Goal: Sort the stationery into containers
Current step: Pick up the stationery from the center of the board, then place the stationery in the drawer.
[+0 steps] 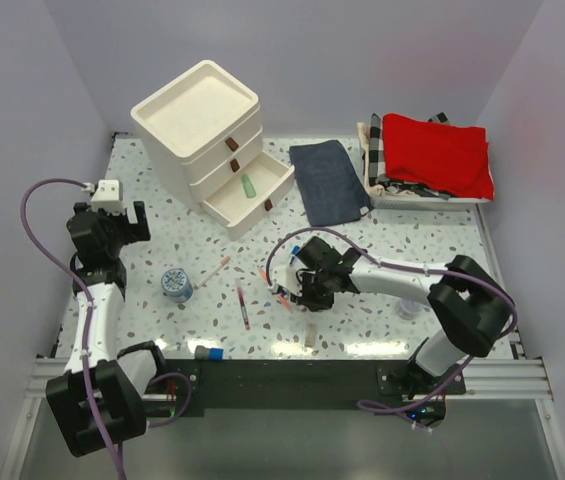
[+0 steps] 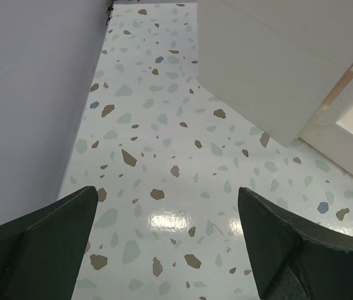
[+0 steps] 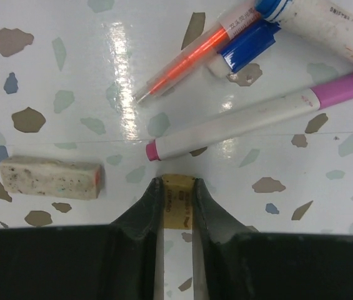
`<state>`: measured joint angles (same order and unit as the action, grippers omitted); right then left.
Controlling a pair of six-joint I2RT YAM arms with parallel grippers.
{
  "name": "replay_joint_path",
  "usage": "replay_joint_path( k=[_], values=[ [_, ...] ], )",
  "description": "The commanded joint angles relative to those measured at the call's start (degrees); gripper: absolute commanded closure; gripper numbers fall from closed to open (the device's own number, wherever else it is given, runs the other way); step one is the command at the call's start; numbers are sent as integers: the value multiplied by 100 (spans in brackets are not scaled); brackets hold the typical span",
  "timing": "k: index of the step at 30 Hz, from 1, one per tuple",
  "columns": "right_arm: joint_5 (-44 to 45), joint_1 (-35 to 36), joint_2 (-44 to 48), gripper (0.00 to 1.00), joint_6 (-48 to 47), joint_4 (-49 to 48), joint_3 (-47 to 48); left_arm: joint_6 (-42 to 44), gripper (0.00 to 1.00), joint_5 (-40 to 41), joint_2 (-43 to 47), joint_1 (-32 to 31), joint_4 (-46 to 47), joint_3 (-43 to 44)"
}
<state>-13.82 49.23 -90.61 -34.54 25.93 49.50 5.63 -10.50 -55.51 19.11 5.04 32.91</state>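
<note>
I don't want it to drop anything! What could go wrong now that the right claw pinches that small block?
The right gripper pinches the small tan block, so it may tilt or slip when lifted. The pink pen lies just ahead and could get knocked.

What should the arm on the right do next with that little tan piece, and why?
Probably lift straight up. The right gripper looks shut on the tan block, close to a pink pen; rising first should clear it before heading for the open drawer.

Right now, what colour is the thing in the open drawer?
Mint green; the eraser shows best in the top view.
</note>
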Motion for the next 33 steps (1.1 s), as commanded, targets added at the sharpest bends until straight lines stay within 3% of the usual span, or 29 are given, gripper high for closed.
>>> replay_joint_path(
  k=[1,8,16,20,26,29,30,33],
  values=[
    [345,-80,140,94,-43,639,472,140,1,-57,-118,40,164,110],
    [258,-616,105,97,-527,949,2131,61,1,-198,-557,49,76,672],
    [310,-854,-1651,92,-35,-324,4268,-61,1,-233,-918,66,-178,1191],
    [319,-863,-2609,92,175,-449,5724,-167,1,-189,-901,101,-205,1253],
    [214,-898,-3542,93,326,-1001,6617,-211,1,-101,-839,136,-433,1306],
    [134,-898,-3683,83,325,-1292,6538,-167,1,-101,-830,136,-495,1324],
    [152,-898,-3692,70,360,-1510,6459,-150,1,-75,-839,136,-495,1332],
    [161,-898,-3613,53,483,-1766,6222,-141,1,-66,-883,136,-495,1376]
  ],
)
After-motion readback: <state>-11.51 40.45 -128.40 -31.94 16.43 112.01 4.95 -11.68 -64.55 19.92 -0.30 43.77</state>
